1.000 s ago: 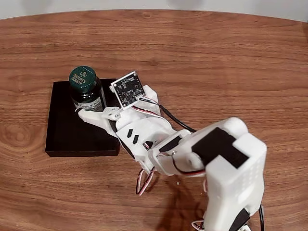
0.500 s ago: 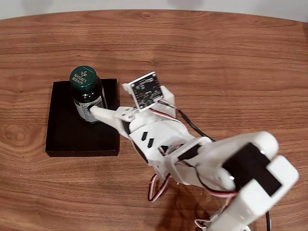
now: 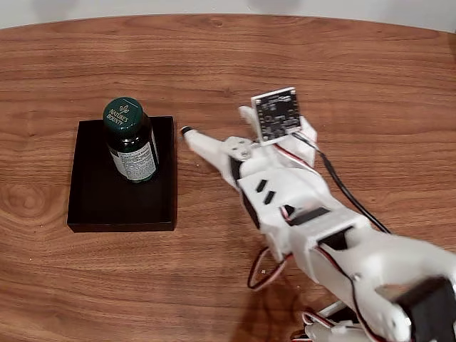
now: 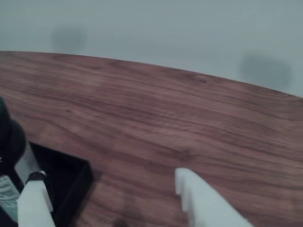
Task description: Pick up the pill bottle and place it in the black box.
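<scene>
White printed arm on my feed, fixed view: stretched well above the walnut worktop (image 3: 320, 64) from lower right, camera board riding its wrist. Tool (image 3: 214, 128) empty, fingers (image 4: 199, 203) spread wide in the wrist view, just right of the black box (image 3: 92, 206). Pill bottle (image 3: 132, 146) upright inside the box, near its right wall, apart from the tool.

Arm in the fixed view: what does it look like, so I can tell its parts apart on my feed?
The arm is white plastic with black motor blocks and small black slots on top. A dark square circuit board in a white frame sits near the hand, whose fingers are white, one with a dark tip. A black cable and red-and-white wires trail along it.
</scene>
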